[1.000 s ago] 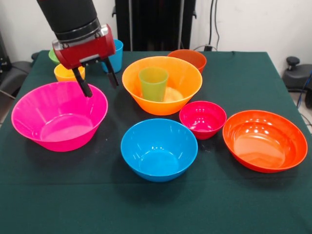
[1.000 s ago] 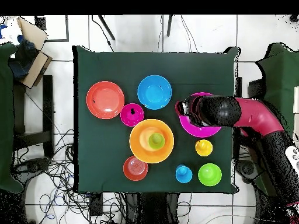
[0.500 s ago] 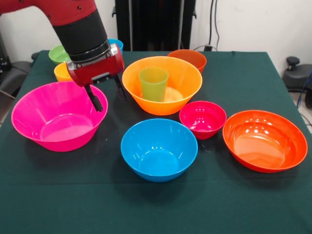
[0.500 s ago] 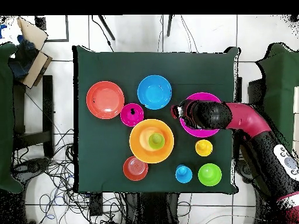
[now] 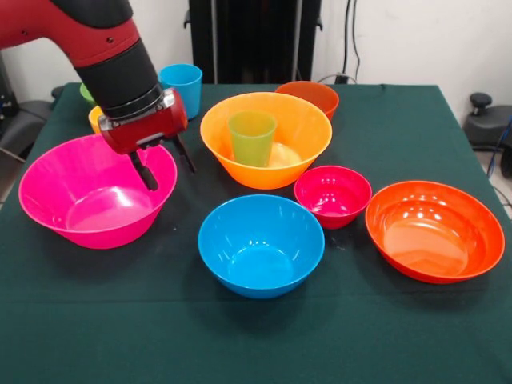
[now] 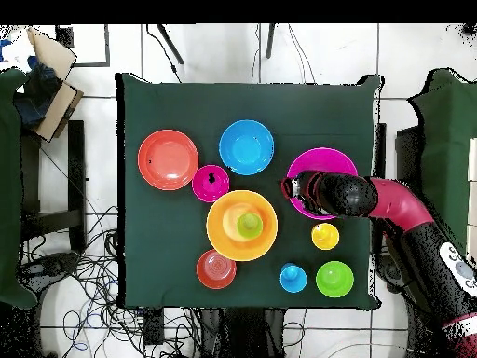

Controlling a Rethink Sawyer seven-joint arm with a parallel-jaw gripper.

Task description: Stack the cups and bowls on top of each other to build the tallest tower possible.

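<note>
My gripper (image 5: pixel 166 169) is open and empty. It straddles the right rim of the big pink bowl (image 5: pixel 60 196), one finger inside and one outside; overhead it (image 6: pixel 290 189) is at the bowl's (image 6: pixel 322 158) left rim. The green cup (image 5: pixel 251 136) stands upright in the big orange bowl (image 5: pixel 308 136), as the overhead view shows for cup (image 6: pixel 249 225) and bowl (image 6: pixel 224 239). The medium blue bowl (image 5: pixel 261 244), small magenta bowl (image 5: pixel 333 194), wide red-orange bowl (image 5: pixel 434 230), small orange-red bowl (image 5: pixel 310 96) and blue cup (image 5: pixel 181 86) stand singly.
The yellow-orange cup (image 6: pixel 324 236) and small green bowl (image 6: pixel 334 279) stand near the robot's side, mostly hidden behind the arm in the front view. The green cloth table (image 5: pixel 256 344) has bare room along its front edge. Cables and a box lie on the floor around it.
The gripper came down, shifted a little sideways, and now straddles the pink bowl's rim. The arm swung aside, so the blue cup shows in full. Bowls and cups have not moved.
</note>
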